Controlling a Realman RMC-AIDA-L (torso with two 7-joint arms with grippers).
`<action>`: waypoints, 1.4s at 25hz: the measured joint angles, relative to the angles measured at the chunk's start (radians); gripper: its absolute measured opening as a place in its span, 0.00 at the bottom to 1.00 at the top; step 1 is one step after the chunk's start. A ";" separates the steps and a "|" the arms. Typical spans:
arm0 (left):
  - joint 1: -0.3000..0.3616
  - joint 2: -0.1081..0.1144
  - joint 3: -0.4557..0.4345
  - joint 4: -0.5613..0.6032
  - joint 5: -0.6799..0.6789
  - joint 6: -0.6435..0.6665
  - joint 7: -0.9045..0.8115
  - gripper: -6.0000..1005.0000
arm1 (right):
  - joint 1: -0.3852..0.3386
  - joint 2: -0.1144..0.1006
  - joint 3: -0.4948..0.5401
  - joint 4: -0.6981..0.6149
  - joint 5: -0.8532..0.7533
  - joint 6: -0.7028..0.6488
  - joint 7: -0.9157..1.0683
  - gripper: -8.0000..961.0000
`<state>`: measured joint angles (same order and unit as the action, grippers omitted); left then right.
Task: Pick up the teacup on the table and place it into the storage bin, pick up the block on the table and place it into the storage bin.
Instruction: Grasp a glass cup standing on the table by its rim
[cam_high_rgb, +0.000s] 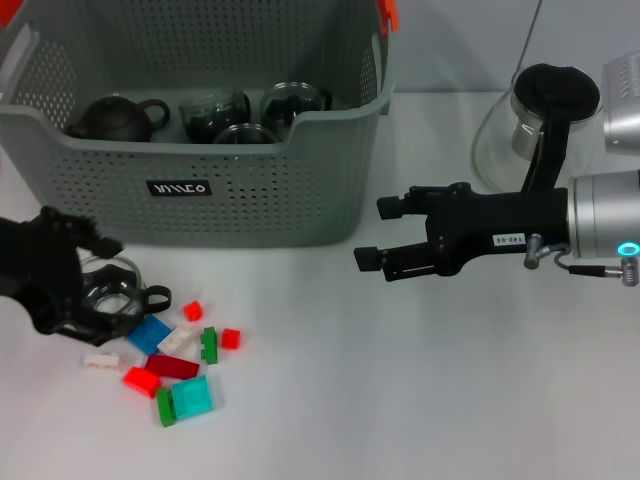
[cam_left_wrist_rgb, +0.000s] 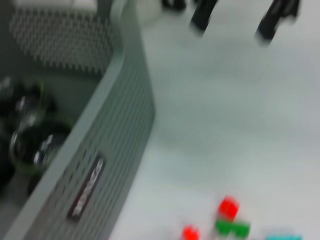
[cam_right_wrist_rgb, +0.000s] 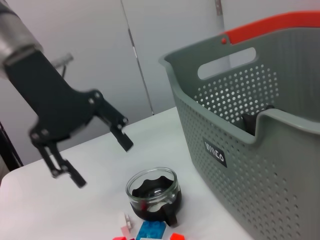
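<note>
Your left pincer (cam_high_rgb: 95, 262) is hovering over the glass teacup (cam_high_rgb: 112, 290) near the surface's (cam_high_rgb: 400, 400) left edge, just in front of the storage bin (cam_high_rgb: 200, 200). Its fingers (cam_right_wrist_rgb: 122, 139) are spread wide, and the right wrist view is showing them above the teacup (cam_right_wrist_rgb: 153, 194) and apart from it, so nothing is being held. The teacup is sitting upright on the surface with its dark handle pointing toward the blocks (cam_high_rgb: 175, 355), which are lying scattered just beside it toward the front edge. The bin is standing toward the back-left corner, with a dark teapot (cam_high_rgb: 115, 117) and other glass cups (cam_high_rgb: 250, 115) inside. Your right pincer (cam_high_rgb: 385, 235) is hanging wide open and empty over the surface off the bin's front right corner, in front of a glass pitcher (cam_high_rgb: 530, 120) toward the back-right corner.
</note>
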<state>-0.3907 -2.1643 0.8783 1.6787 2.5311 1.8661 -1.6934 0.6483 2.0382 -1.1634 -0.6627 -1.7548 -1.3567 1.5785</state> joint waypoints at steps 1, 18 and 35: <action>-0.002 0.000 0.019 -0.017 0.045 -0.028 0.009 0.83 | -0.001 0.001 0.000 0.000 0.000 0.001 0.001 0.95; -0.042 0.010 0.211 -0.197 0.301 -0.209 0.027 0.83 | -0.002 0.019 0.001 0.011 0.001 0.026 0.019 0.95; -0.092 0.040 0.211 -0.331 0.325 -0.296 0.094 0.83 | 0.010 0.031 0.001 0.012 0.008 0.042 0.036 0.95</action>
<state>-0.4830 -2.1241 1.0894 1.3479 2.8562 1.5700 -1.5993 0.6579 2.0696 -1.1620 -0.6504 -1.7471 -1.3144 1.6147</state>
